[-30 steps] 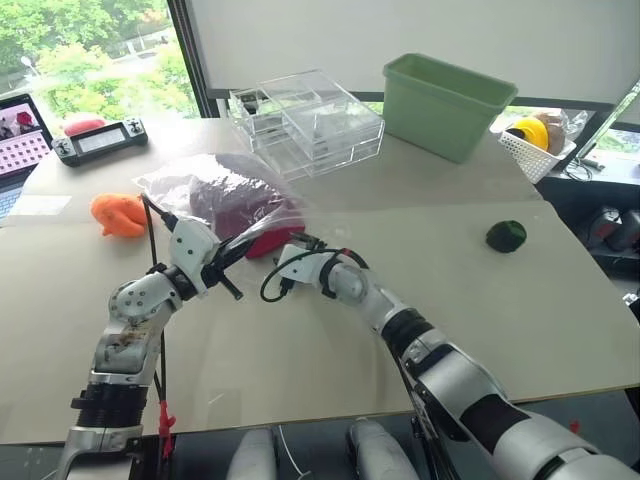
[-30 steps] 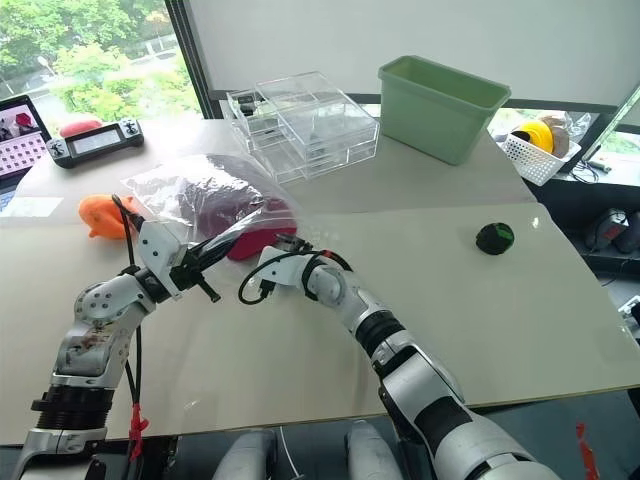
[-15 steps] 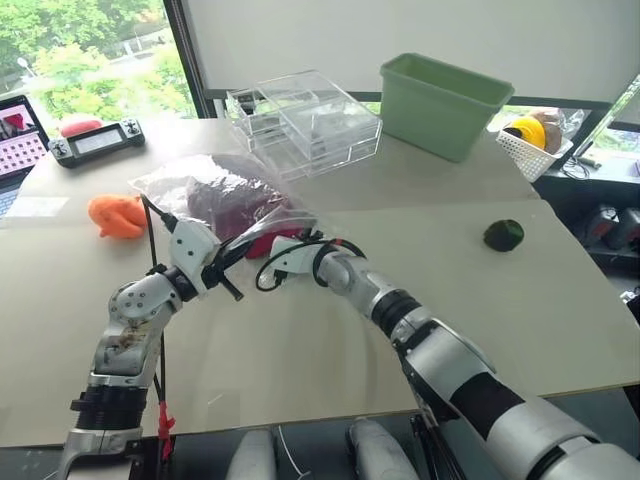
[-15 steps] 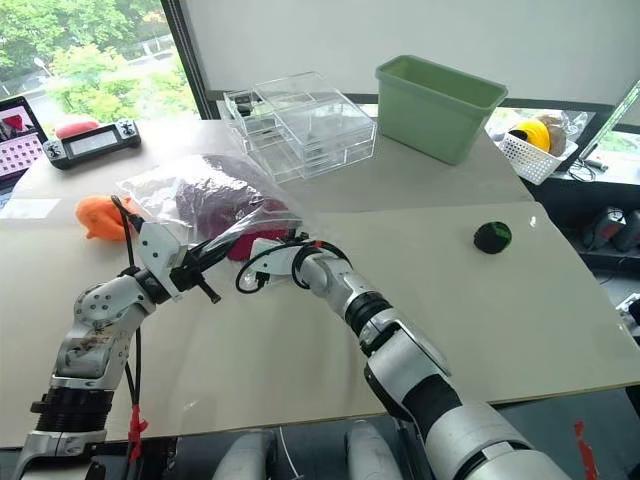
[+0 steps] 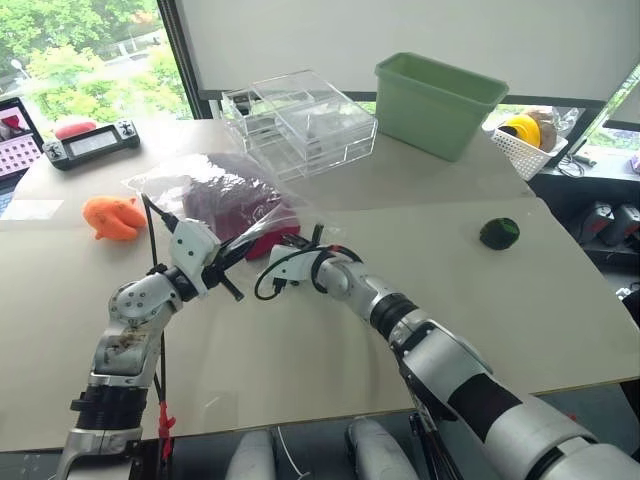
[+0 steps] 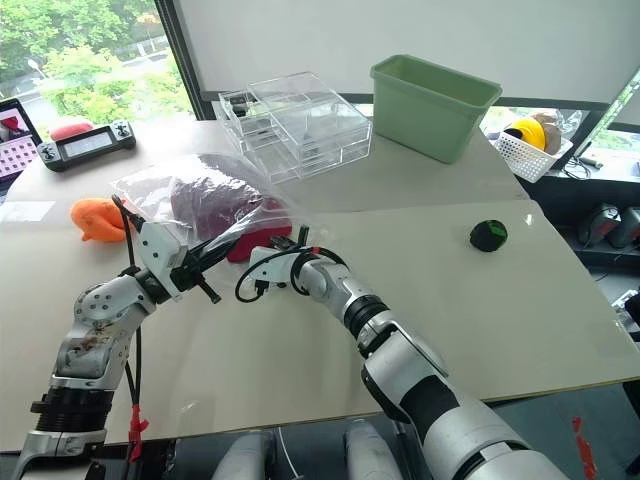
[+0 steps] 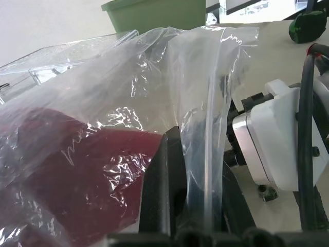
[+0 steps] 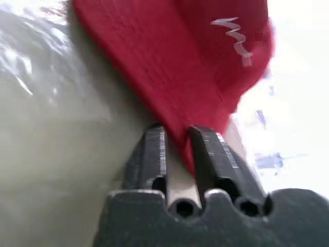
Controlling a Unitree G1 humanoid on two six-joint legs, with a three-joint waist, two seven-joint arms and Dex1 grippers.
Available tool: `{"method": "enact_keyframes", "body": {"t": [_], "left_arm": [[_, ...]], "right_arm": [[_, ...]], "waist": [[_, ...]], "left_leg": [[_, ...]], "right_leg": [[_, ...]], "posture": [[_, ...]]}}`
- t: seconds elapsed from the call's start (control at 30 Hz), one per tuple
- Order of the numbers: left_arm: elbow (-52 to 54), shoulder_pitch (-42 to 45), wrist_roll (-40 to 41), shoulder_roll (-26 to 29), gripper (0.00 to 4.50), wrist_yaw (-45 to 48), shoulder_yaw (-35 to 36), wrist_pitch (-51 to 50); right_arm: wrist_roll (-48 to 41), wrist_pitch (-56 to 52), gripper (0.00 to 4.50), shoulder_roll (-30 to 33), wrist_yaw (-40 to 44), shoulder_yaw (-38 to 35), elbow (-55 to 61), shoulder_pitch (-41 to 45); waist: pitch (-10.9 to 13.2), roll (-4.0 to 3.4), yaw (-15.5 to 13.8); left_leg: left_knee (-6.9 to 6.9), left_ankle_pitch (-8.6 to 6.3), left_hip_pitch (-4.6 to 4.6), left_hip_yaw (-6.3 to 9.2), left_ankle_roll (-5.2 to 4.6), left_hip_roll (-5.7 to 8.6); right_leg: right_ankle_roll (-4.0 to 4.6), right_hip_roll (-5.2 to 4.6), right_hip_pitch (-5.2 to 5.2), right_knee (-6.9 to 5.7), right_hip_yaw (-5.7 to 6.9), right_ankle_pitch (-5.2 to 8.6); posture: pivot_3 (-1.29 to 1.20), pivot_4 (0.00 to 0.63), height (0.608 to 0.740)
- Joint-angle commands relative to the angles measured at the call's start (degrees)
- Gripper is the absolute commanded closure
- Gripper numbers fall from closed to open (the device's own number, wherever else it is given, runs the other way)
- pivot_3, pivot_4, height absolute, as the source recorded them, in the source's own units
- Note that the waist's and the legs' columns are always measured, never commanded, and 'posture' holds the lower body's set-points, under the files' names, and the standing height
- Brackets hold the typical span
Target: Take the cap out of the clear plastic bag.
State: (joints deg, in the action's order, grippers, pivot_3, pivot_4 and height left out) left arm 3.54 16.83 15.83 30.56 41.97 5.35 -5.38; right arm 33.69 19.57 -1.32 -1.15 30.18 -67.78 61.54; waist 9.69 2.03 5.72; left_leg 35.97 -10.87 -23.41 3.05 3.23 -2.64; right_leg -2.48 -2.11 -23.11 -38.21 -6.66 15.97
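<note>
On table (image 5: 420,280), cap (image 8: 180,67) seemingly half-bagged

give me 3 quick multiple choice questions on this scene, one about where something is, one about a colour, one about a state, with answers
1. Where is the orange toy?
A. inside the green bin
B. on the table, on the robot's left of the bag
C. on top of the clear drawer box

2. What colour is the cap?
A. dark red
B. blue
C. yellow

3. What is the right gripper doing?
A. open above the green bin
B. shut on the dark ball
C. shut on the cap's edge

Answers:
1 B: the toy lies on the table beside the bag, towards the window.
2 A: red fabric shows through the film and in the right wrist view.
3 C: its fingers pinch red fabric between them, while the left gripper is shut on the bag's film.
</note>
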Motion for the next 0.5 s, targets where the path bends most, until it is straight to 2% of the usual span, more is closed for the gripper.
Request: {"method": "enact_keyframes", "body": {"t": [0.03,0.3,0.5], "left_arm": [[2.19,0.53,0.48,0.11,4.5,0.16,-0.06,-0.02],[2.86,0.04,0.31,-0.24,4.5,-0.36,-0.33,-0.4],[3.05,-0.31,0.08,-0.69,4.5,-0.68,-0.73,-0.58]], "right_arm": [[-0.53,0.23,4.46,-0.09,0.39,-0.69,0.25,-0.05],[-1.28,1.62,4.46,0.48,1.8,-0.87,2.13,-1.29],[-1.23,2.98,4.46,5.17,4.49,-0.5,12.6,-8.0]], "waist": [[0.0,0.0,0.04],[0.0,0.0,0.01],[0.0,0.0,-0.1]], "left_leg": [[0.0,0.0,0.03,-0.01,0.0,0.0],[-0.01,0.0,0.05,-0.01,0.0,0.0],[-0.01,0.0,0.03,0.0,0.0,0.0]], "right_leg": [[0.0,0.0,0.02,0.0,-0.01,0.0],[0.0,0.0,0.04,0.0,-0.01,0.0],[-0.01,0.0,0.05,0.03,-0.01,0.0]], "posture": [[0.0,0.15,0.735],[0.0,0.15,0.735],[0.0,0.15,0.735]]}}
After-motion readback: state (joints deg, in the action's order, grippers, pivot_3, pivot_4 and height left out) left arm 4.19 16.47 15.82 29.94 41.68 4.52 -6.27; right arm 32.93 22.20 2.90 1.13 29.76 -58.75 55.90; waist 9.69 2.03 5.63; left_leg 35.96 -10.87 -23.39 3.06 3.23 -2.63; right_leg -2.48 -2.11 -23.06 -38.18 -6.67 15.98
